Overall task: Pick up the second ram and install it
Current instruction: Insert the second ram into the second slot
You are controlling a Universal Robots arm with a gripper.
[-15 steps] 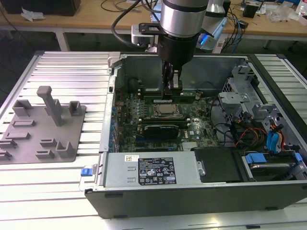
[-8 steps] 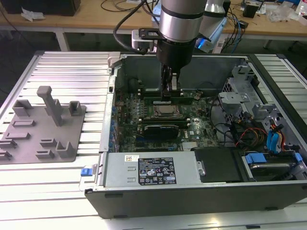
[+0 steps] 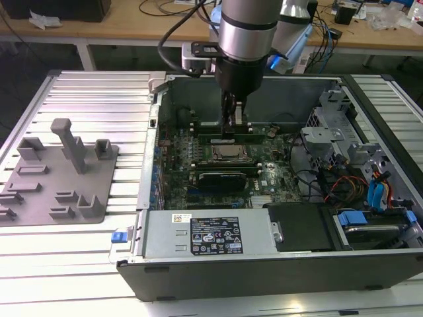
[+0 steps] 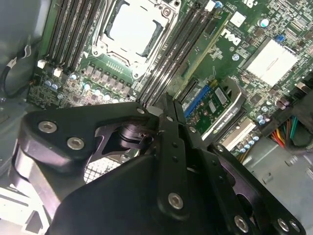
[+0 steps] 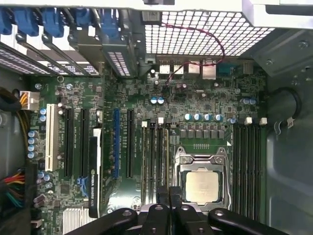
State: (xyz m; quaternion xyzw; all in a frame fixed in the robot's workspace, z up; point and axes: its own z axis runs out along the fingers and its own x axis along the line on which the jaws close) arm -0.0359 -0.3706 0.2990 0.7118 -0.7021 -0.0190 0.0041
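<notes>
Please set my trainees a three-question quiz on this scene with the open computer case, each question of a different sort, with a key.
1. True or false: the grey tray lies at the exterior view's right of the computer case.
2. The gripper is: A, over the tray; B, down inside the case, over the memory slots beside the processor socket; C, above the power supply.
3. Fill in: the drive-bay tabs at the exterior view's right are coloured ___.
Key: 1 false; 2 B; 3 blue.
</notes>
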